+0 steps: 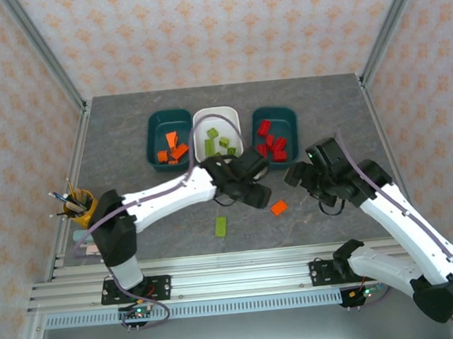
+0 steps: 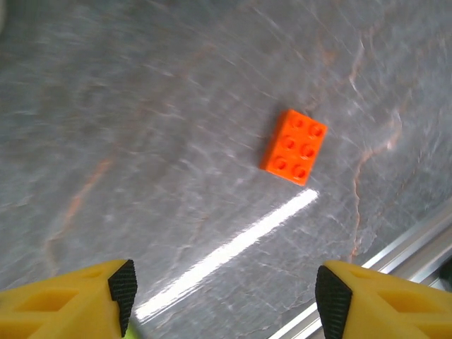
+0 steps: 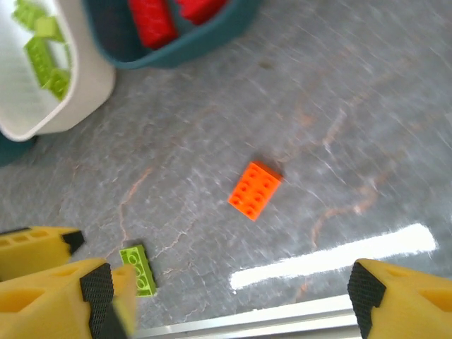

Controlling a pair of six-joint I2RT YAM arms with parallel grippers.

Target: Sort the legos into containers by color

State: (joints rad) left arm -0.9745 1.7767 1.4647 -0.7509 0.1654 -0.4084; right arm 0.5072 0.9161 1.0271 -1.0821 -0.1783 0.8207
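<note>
We are working over a grey stone-patterned counter (image 1: pixel 122 155). Three containers are lined up at its far side: a dark teal bin holding orange bricks (image 1: pixel 152 141), a white bin holding green bricks (image 1: pixel 215 112) and a dark teal bin holding red bricks (image 1: pixel 293 125). Both arms are reaching in toward the middle. The left gripper (image 2: pixel 227 286) is hanging released and empty, jaws spread wide. The right gripper (image 3: pixel 229 296) is likewise spread, with nothing between its fingers. Two pieces are lying loose on the near part of the counter: a flat lime-green plastic brick (image 1: pixel 220 226) and, to its right, a small orange two-by-three plastic brick (image 2: pixel 294 146). The orange brick is sitting ahead of the left gripper and right of its centreline, its long axis running roughly away from the fingers with a slight tilt. From above, both grippers are flanking it closely. We are judging the left one marginally nearer, and the orange bin is on that side too.
</note>
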